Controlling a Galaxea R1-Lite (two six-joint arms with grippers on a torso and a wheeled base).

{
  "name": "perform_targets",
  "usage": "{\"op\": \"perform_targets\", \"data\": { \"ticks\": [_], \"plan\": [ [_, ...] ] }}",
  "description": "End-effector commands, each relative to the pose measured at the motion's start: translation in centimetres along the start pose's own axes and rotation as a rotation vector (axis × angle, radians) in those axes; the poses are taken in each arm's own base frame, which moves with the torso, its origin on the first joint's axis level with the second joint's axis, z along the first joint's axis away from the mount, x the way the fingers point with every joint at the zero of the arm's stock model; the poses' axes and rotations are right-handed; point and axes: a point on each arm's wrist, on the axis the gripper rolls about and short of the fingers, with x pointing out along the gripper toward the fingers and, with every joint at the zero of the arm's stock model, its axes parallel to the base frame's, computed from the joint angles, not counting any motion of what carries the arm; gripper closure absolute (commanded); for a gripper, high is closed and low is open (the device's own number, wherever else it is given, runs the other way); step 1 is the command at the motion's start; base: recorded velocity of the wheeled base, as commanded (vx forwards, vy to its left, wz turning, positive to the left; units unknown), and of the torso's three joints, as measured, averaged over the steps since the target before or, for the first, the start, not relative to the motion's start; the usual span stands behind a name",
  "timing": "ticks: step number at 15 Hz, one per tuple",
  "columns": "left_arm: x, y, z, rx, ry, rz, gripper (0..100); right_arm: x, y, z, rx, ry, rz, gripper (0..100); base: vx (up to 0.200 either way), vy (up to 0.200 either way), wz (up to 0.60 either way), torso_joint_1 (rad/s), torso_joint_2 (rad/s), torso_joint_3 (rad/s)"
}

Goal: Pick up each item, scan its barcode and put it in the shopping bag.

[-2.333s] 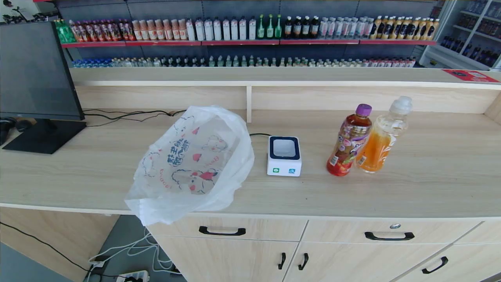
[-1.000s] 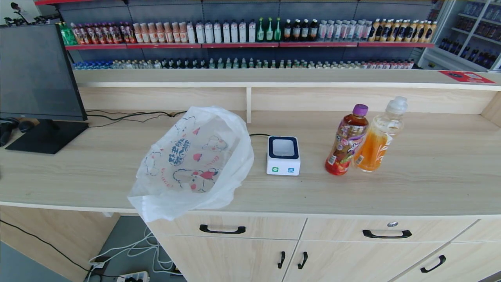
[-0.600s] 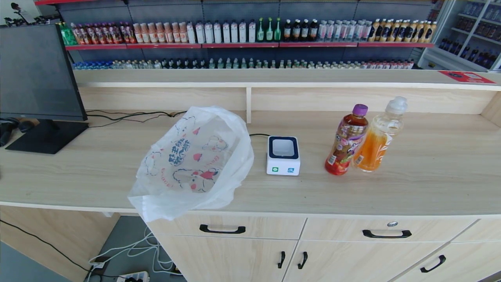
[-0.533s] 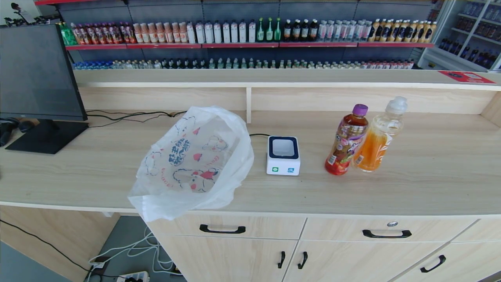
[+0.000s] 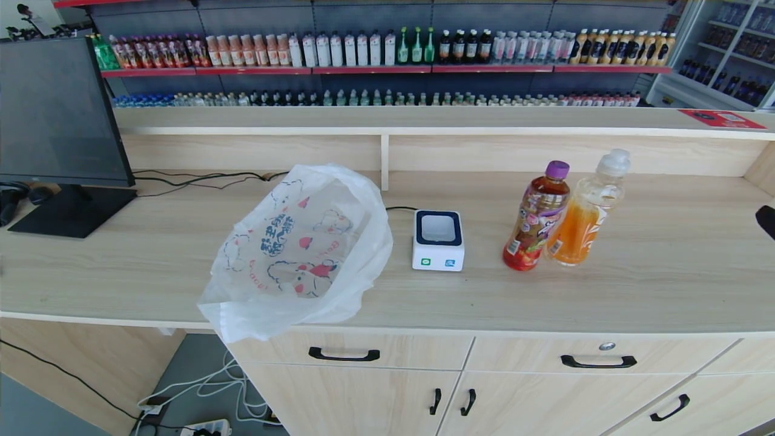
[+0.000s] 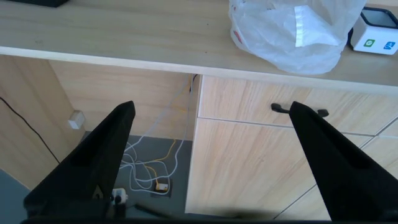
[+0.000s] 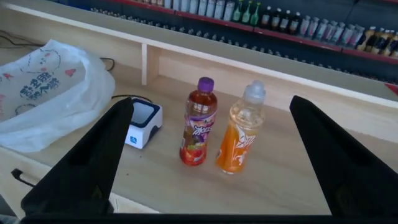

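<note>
Your left hand [image 6: 211, 107] and right hand [image 7: 211, 102] stand apart, empty; first pick pending. Grasp the purple-capped bottle [image 5: 536, 221].

The left tool [image 6: 211, 107] and right tool [image 7: 211, 99] each have two matte black, wedge-shaped fingers [image 6: 93, 162].

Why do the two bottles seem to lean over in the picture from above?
Head view: the purple-capped bottle and the orange bottle slant toward the right, probably wide-lens distortion. Right wrist view: both stand nearly upright on the counter.
</note>
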Motion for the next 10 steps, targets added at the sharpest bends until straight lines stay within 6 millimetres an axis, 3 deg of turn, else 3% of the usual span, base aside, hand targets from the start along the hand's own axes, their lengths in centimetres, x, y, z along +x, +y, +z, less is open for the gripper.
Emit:
{"op": "perform_targets", "data": {
  "ticks": [1,5,8,10],
  "plan": [
    [0.0,0.0,0.0,-0.001,-0.001,0.0,0,7.1,0.4,-0.1,0.052,0.042,0.092,0,0.0,0.0,0.0,0.0,0.0,0.0],
    [0.0,0.0,0.0,-0.001,-0.001,0.0,0,8.9,2.0,-2.0,0.088,0.126,0.139,0,0.0,0.0,0.0,0.0,0.0,0.0],
    [0.0,0.0,0.0,-0.001,-0.001,0.0,0,11.8,2.5,-3.5,0.093,0.142,0.143,0,0.0,0.0,0.0,0.0,0.0,0.0],
    [0.0,0.0,0.0,-0.001,-0.001,0.0,0,14.7,2.8,-4.9,0.143,0.065,0.155,0,0.0,0.0,0.0,0.0,0.0,0.0]
  ]
}}
